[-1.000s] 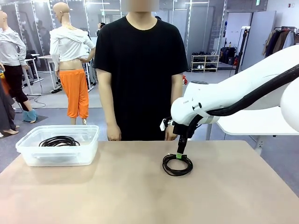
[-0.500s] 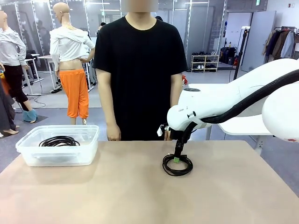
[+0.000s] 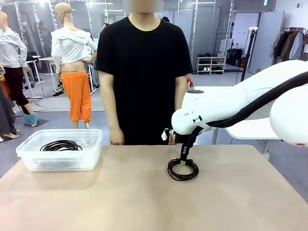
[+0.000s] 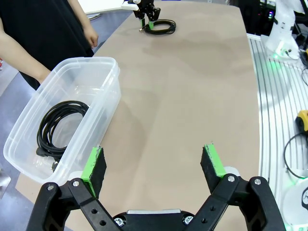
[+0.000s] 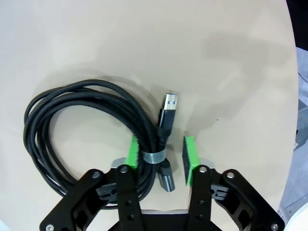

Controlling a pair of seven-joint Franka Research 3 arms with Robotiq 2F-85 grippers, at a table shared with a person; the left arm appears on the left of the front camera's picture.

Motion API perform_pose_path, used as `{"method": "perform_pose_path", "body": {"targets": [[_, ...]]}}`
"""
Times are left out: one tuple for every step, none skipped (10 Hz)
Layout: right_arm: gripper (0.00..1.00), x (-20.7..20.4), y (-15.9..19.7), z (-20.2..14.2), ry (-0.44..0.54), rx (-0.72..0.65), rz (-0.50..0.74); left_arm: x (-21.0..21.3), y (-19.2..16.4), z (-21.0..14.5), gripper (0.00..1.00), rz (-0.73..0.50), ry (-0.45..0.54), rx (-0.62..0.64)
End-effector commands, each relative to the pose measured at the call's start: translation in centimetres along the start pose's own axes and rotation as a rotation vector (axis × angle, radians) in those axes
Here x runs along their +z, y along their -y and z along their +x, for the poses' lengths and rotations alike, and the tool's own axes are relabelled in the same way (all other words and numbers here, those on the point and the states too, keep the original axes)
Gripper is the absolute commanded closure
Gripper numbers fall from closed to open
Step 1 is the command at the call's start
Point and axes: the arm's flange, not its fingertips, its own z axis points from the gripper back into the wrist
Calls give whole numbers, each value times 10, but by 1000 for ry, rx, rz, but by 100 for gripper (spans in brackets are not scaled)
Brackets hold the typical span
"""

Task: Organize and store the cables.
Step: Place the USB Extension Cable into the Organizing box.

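Observation:
One cable (image 3: 183,170), a black coil tied with a small band, lies on the table right of centre, in front of the person. My right gripper (image 3: 183,162) points straight down onto its far edge. In the right wrist view the gripper (image 5: 161,155) is closing on the cable (image 5: 144,132) at the band, with the USB plug (image 5: 169,105) sticking out past the pads. A second coiled cable (image 3: 61,145) lies in the clear plastic bin (image 3: 29,147). My left gripper (image 4: 154,166) hovers open beside the bin (image 4: 103,65), holding nothing, with that cable (image 4: 60,122) showing inside.
The person stands at the far edge with hands (image 3: 116,140) hanging at the tabletop's rim. The bin sits at the far left of the tan table (image 3: 120,202). From the left wrist, the right gripper (image 4: 147,17) and its coil (image 4: 161,26) show far off.
My right gripper came down a little onto the coil and its jaws are closing from wide open around the banded strands. The left gripper and the bin did not move.

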Motion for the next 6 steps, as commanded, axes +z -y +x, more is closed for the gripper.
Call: {"method": "perform_pose_path", "body": {"targets": [[96,6,-2,0,-17,-31,-14,-2,2,3,0,21,1,14],[100,8,-3,0,-11,-33,-20,-2,2,3,0,21,1,14],[100,10,-5,0,-9,-35,-27,-2,2,3,0,21,1,14],[100,14,-8,1,-9,-35,-36,-2,2,3,0,21,1,14],[100,19,-12,4,-10,-28,-46,-2,2,3,0,21,1,14],[100,27,-15,7,-3,-27,-51,-2,2,3,0,21,1,14]]}}
